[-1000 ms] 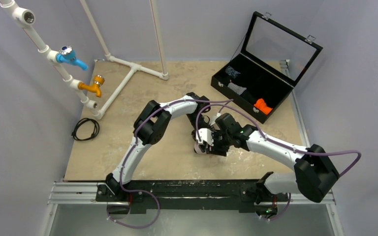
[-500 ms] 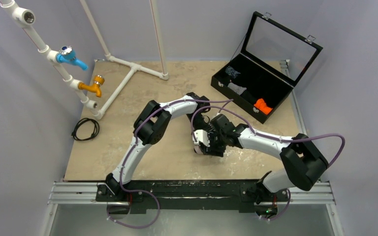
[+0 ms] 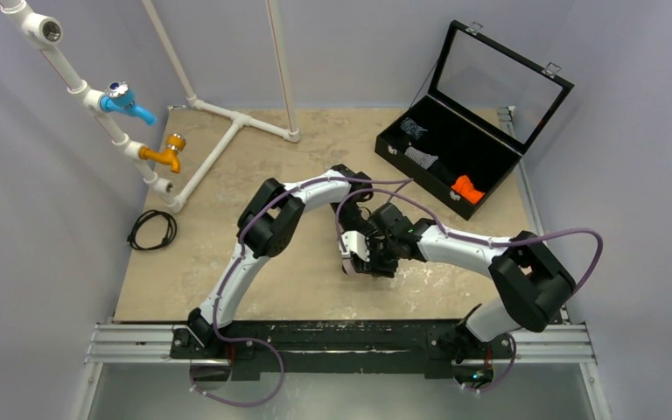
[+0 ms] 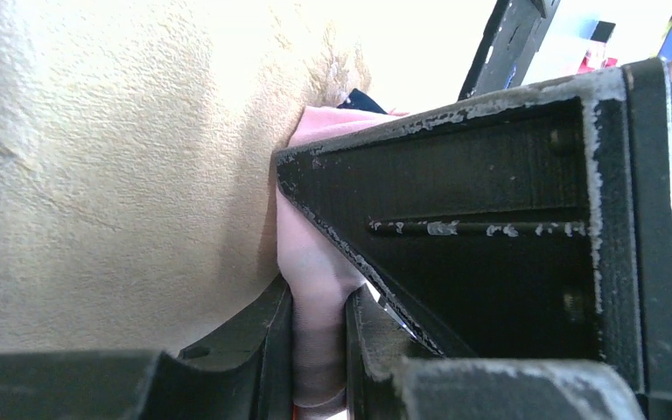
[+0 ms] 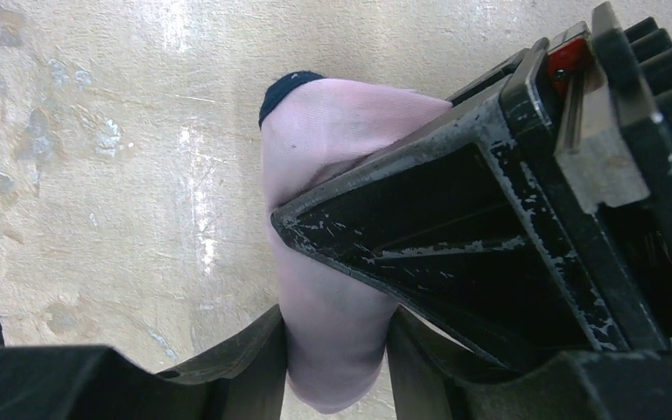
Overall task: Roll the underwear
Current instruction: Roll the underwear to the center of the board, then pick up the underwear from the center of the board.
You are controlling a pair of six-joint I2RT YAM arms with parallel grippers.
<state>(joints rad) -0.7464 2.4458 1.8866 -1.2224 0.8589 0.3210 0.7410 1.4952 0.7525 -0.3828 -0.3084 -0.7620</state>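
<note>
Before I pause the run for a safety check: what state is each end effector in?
Left end effector: closed, pinching the underwear.
Right end effector: part open around the same underwear.

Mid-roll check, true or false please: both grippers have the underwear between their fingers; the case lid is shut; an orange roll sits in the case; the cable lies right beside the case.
1. Left gripper and right gripper both have the underwear between their fingers: true.
2. Case lid shut: false, it stands open.
3. Orange roll in the case: true.
4. Cable beside the case: false, it lies at the table's left edge, across from the case.
</note>
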